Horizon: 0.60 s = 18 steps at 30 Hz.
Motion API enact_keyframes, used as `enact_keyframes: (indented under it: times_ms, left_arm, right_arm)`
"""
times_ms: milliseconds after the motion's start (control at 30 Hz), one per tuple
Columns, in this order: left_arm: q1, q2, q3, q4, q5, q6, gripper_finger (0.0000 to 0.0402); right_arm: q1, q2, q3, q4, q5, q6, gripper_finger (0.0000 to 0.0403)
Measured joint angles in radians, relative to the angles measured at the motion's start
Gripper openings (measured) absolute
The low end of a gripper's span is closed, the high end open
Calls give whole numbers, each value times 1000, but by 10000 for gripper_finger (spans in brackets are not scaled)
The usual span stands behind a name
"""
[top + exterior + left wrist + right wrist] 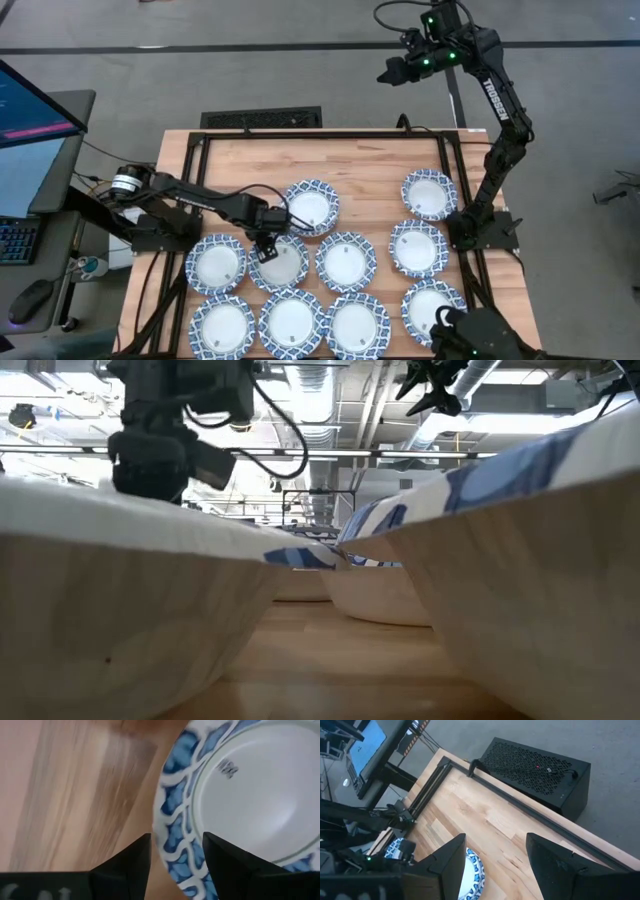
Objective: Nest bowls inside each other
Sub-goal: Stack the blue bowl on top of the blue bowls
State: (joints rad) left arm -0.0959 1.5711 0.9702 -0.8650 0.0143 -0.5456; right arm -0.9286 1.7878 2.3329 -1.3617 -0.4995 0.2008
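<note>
Left gripper: low over the bench, fingers spread, straddling a bowl's rim.
Target bowl: middle row, its centre lying beyond the fingers.
Right gripper: parked high past the bench's far edge, fingers apart, empty.
Nearer arm: left.

Both arms are matte black, built of slim tubular links joined by chunky rounded joints. The right arm, at the right of the high view, carries white "TROSSEN" lettering along its long link and small green lights near its wrist at the upper right. The left arm, at centre left, has a silver ringed joint near its base and thin black cables looping beside it. Each hand's fingers are plain black angular wedges.
</note>
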Motion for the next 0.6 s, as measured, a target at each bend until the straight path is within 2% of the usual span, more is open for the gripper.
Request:
enact_keyframes:
  times_ms: [400,600]
  left_arm:
    - [0,0,-93,144,39,-14,168]
    - [0,0,-108,151,-6,22,127]
  right_arm:
    - [6,0,0,1,2,0,230]
    - [6,0,0,1,3,1,230]
